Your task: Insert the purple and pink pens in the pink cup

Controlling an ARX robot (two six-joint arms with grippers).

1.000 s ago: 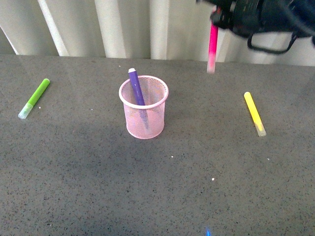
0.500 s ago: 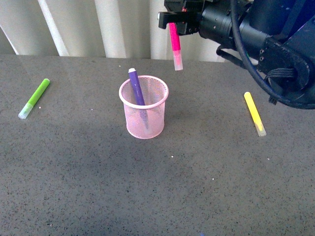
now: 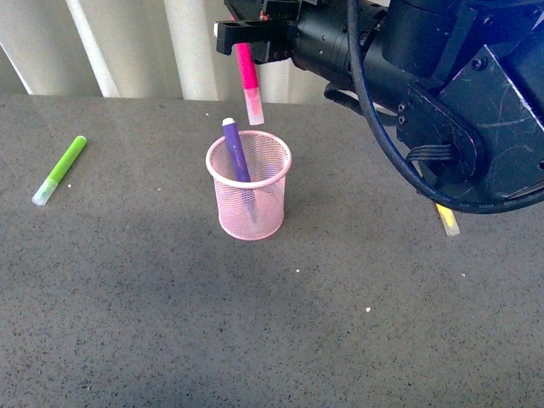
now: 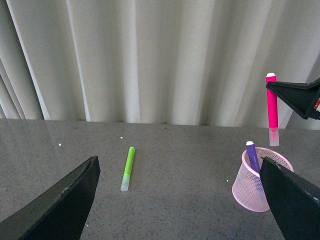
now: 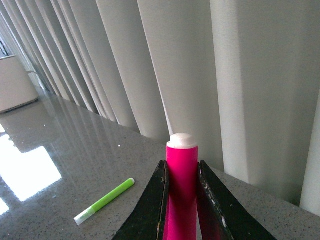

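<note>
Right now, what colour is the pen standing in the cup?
Purple. The pen shows best in the front view, inside the pink mesh cup.

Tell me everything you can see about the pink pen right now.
The pink pen is a short marker with a magenta barrel, its white butt end up and its translucent cap pointing down. It hangs nearly upright, pinched near its top by the right hand, over the pink cup, touching nothing else.
</note>
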